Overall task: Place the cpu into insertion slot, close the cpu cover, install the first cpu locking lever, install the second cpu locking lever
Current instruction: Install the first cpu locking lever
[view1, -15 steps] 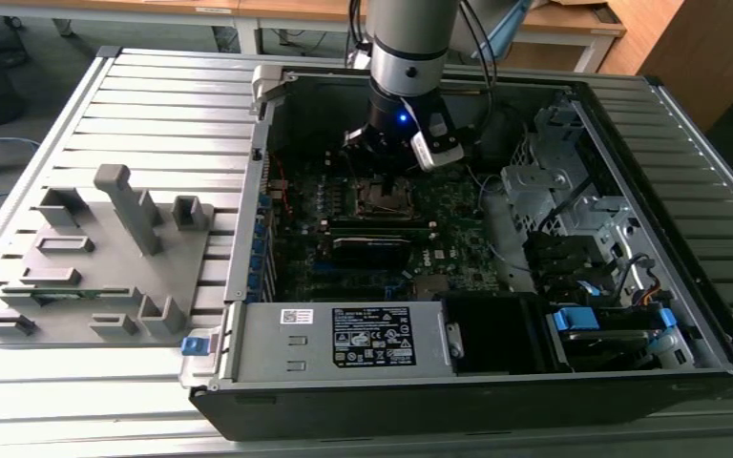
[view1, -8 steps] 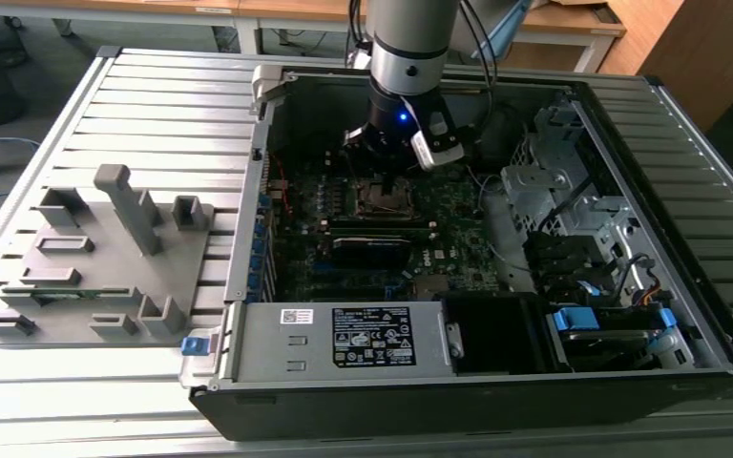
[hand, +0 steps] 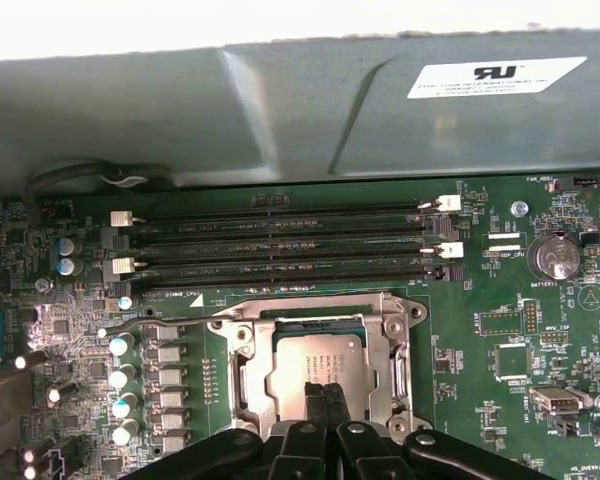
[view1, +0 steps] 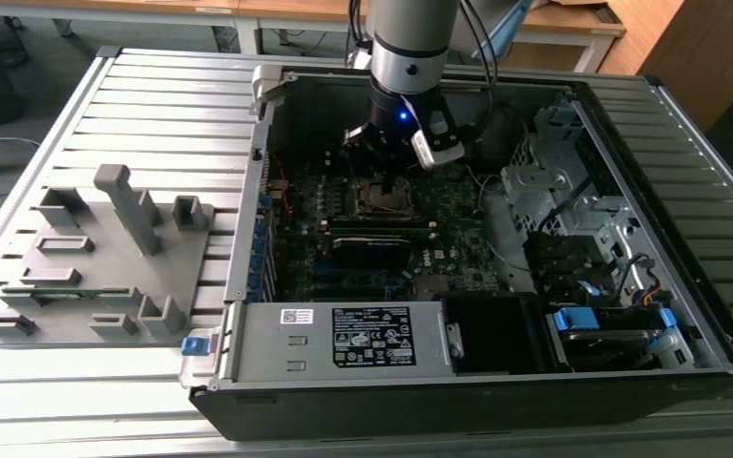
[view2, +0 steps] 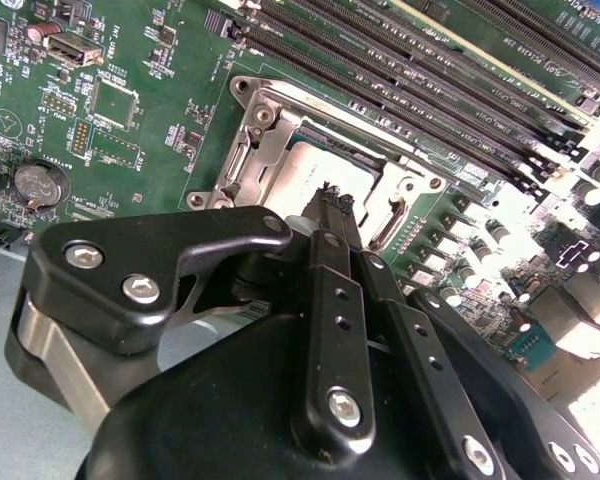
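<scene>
The gripper (hand: 320, 392) has its two black fingers pressed flat together with nothing between them. Their tips sit over the near edge of the cpu (hand: 325, 358); whether they touch it cannot be told. In the second wrist view the joined tips (view2: 330, 203) likewise point at the chip's grey top.

The cpu lies seated in the insertion slot (view1: 384, 197). The cpu cover (hand: 388, 350) is folded down over it, so the chip's metal face shows through the frame's window. A thin wire lever (hand: 150, 322) stands raised off the circuit board (hand: 475, 290) from one corner of the cover; it is not latched.

Beyond the socket lie four long black memory slots (hand: 280, 250), and past them rises the grey case wall (hand: 280, 110).

In the exterior view the open computer case (view1: 245, 239) rests on a slatted table (view1: 150, 114). It holds a labelled power supply box (view1: 341, 339) at its near end and the board in the middle, where the arm (view1: 408, 48) reaches down. A grey fixture tray (view1: 87, 320) sits on the table to the exterior view's left.
</scene>
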Controlling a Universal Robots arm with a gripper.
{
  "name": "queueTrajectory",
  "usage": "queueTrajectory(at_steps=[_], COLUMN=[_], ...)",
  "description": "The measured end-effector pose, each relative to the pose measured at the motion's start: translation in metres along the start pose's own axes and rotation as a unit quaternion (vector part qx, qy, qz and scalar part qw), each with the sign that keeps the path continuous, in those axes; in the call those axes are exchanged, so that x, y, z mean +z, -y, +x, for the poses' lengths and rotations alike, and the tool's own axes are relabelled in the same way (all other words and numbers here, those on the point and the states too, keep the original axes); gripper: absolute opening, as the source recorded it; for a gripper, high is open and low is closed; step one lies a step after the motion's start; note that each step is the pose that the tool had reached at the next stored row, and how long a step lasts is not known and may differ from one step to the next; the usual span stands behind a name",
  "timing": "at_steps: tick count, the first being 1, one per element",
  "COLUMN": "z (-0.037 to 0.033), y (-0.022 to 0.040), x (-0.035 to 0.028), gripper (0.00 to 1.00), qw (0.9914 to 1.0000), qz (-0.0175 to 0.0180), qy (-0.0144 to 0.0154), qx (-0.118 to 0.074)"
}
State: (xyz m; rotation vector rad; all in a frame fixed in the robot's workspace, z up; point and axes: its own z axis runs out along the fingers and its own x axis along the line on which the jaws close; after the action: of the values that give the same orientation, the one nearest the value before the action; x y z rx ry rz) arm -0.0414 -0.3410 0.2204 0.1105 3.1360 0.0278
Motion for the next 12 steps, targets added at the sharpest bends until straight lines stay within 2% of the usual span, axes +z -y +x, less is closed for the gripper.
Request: queueTrajectory(at_steps=[9,11,12], z=[0.0000,0.0000,0.0000], y=[-0.0001,-0.0002,-0.0002], x=[-0.0016,-0.0067,-0.0067], gripper=[0.11,0.11,0.11], qw=[1.00000,1.00000,1.00000], qz=[-0.0002,-0.0002,-0.0002], qy=[0.0001,0.0001,0.0001], qx=[0.000,0.000,0.000])
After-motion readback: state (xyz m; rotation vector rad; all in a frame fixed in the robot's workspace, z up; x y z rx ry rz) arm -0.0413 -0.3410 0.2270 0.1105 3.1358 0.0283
